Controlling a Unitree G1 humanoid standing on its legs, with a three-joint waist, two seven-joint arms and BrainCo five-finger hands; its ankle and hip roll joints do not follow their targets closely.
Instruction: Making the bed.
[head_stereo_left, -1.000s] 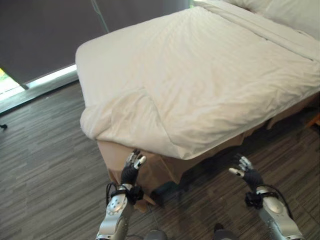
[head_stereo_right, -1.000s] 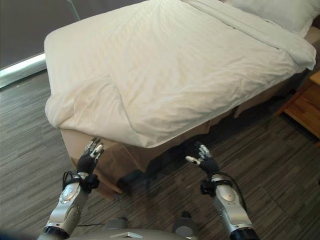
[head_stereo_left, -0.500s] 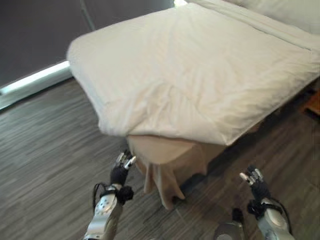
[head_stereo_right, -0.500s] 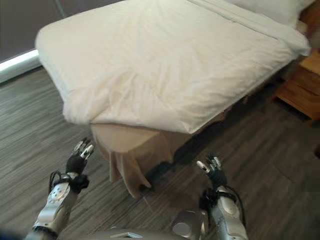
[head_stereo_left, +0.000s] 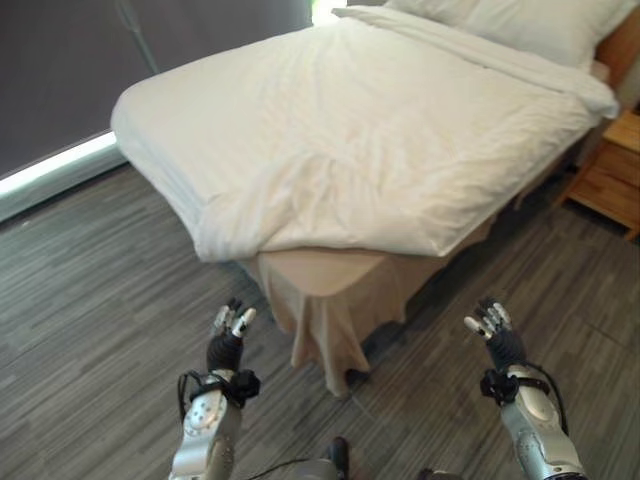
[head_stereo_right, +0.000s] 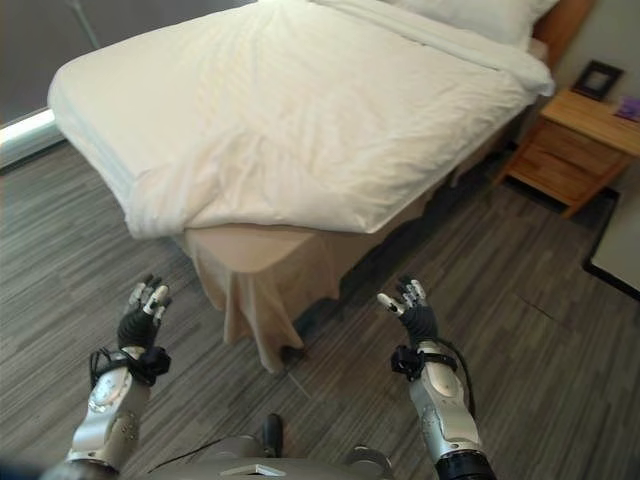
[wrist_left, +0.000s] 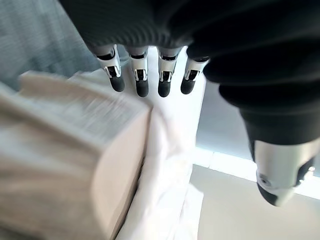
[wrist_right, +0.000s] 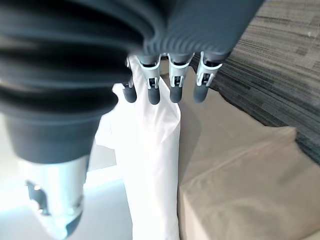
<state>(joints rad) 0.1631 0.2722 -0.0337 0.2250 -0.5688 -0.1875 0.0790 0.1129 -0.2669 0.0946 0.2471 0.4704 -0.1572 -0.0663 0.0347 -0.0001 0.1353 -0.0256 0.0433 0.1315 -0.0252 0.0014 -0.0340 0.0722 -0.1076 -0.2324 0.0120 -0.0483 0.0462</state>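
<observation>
duvet: the white duvet (head_stereo_left: 380, 150) covers the bed across the upper middle of the left eye view, its near corner rumpled and riding up at centre frame.
handling: I judge it soft, limp and fairly light but bulky; it will drape and sag, and thin cloth may slide out of a loose pinch.
where to hold: I would take the hem along the near corner (head_stereo_left: 250, 235), one hand to each side of it, gathering a fold of cloth rather than a single layer.
bed skirt: the tan bed skirt (head_stereo_left: 330, 310) is bared under that corner and hangs in pleats toward the floor.
pillow: a white pillow (head_stereo_left: 520, 20) lies at the head, upper right.
my left hand: my left hand (head_stereo_left: 226, 340) is at lower left, fingers straight and relaxed, holding nothing, apart from the bed.
my right hand: my right hand (head_stereo_left: 496, 335) is at lower right, fingers likewise loose and empty, short of the mattress edge.
nightstand: a wooden nightstand (head_stereo_right: 575, 145) stands beside the bed, right edge of the right eye view.
floor: grey striped plank floor (head_stereo_left: 90, 300) lies all round.
</observation>
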